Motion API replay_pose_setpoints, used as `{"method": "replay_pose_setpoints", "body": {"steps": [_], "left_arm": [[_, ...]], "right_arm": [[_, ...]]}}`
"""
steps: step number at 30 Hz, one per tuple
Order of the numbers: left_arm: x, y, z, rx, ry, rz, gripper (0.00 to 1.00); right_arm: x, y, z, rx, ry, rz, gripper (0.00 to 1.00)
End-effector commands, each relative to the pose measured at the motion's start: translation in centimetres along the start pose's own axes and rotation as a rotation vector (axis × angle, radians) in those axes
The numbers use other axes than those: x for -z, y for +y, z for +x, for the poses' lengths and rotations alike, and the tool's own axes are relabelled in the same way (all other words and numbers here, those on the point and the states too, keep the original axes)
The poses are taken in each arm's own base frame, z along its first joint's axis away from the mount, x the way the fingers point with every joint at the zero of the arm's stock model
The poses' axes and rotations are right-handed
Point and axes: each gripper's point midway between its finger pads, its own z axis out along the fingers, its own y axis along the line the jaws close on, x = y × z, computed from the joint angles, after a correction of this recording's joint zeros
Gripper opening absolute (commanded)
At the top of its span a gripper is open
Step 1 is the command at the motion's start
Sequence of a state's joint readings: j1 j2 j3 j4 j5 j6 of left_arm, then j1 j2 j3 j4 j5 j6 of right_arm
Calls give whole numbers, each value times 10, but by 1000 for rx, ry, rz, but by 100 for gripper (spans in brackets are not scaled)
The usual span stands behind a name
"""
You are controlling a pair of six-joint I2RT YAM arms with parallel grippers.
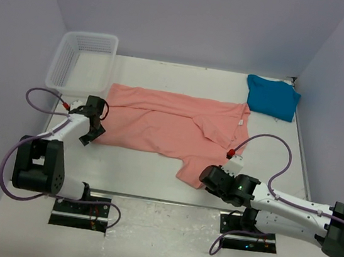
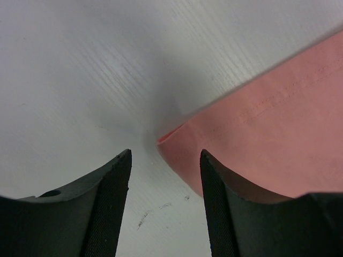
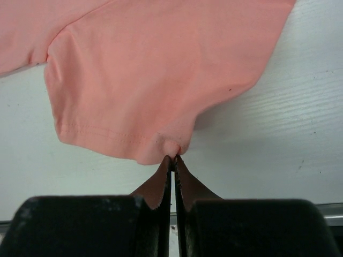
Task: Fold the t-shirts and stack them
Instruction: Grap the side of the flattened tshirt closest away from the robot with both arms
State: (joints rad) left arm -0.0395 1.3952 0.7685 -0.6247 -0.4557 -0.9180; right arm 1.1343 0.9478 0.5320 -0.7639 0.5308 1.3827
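- Clearly, the salmon-pink t-shirt (image 1: 166, 124) lies partly folded across the middle of the white table (image 1: 141, 169), its long side running left to right.
- One short sleeve of it reaches toward the near edge, in front of the right arm.
- The right gripper (image 1: 202, 178) sits at the rim of that near sleeve. In the right wrist view its jaws are pressed together, with a small pinch of the pink cloth (image 3: 150, 69) caught at the very tips (image 3: 173, 158).
- The left gripper (image 1: 92, 134) is at the shirt's left end, low over the table.
- In the left wrist view its two dark fingers (image 2: 107, 203) stand apart with bare table between them. A corner of the pink hem (image 2: 268, 134) points into that gap (image 2: 165, 155) and lies partly under the right-hand finger. Whether the finger touches the cloth cannot be told.
- The teal-blue t-shirt (image 1: 272, 97) lies as a compact bundle in the far right corner of the table, just beside the pink shirt's far right end.
- A white mesh basket (image 1: 63, 63) stands at the far left corner, near the pink shirt's left end but apart from it.
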Motion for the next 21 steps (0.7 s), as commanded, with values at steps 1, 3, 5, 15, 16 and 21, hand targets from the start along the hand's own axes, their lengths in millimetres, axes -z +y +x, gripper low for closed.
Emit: {"method": "replay_pose_setpoints", "body": {"steps": [1, 3, 5, 15, 16, 21], "left_arm": [[-6, -10, -8, 3, -20, 30, 55], [-10, -9, -6, 2, -8, 21, 55], [-12, -8, -1, 2, 5, 18, 55], [-27, 0, 25, -2, 82, 1, 36], [-26, -1, 26, -2, 88, 6, 33], [-23, 0, 25, 6, 89, 6, 5]], "right_arm": [[-1, -7, -1, -1, -15, 23, 0], [-1, -10, 0, -1, -10, 31, 0], [-1, -12, 1, -2, -12, 37, 0], [-1, -13, 1, -13, -7, 47, 0], [-2, -14, 1, -15, -9, 53, 0], [-2, -13, 1, -14, -7, 61, 0]]}}
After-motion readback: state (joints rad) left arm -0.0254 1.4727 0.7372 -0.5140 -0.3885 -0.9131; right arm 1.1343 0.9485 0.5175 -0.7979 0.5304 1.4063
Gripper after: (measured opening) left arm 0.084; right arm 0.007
